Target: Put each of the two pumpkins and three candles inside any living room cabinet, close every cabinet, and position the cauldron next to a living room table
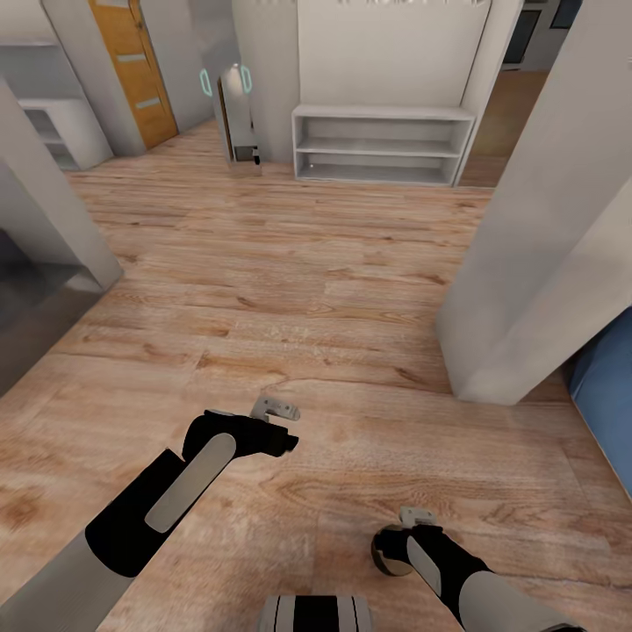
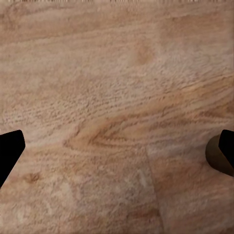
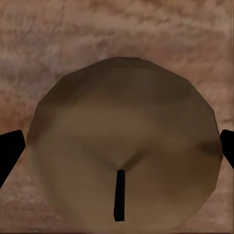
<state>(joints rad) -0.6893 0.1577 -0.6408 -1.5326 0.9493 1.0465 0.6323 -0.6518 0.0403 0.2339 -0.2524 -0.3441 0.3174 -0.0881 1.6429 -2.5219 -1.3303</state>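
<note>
Right gripper (image 1: 397, 537): mine, low over the pale plank wood floor (image 1: 333, 281), jaws closed on a stubby grey-beige cylindrical candle (image 1: 387, 551). My right wrist camera looks down on the candle's round top (image 3: 122, 146) with its short dark wick, a black fingertip (image 3: 9, 153) at either side of it.

Left gripper (image 1: 283, 430): mine, held out ahead of the right one above bare floor. Fingers (image 2: 9, 151) stand wide apart at the edges of the left wrist view, released, nothing between them but planks (image 2: 117, 107).

Surroundings, head view: white open shelf bench (image 1: 382, 145) against the far wall; orange wooden door (image 1: 136, 66) at far left; grey wall corner (image 1: 527, 263) close on my right, with a blue surface (image 1: 606, 395) just beyond it.
</note>
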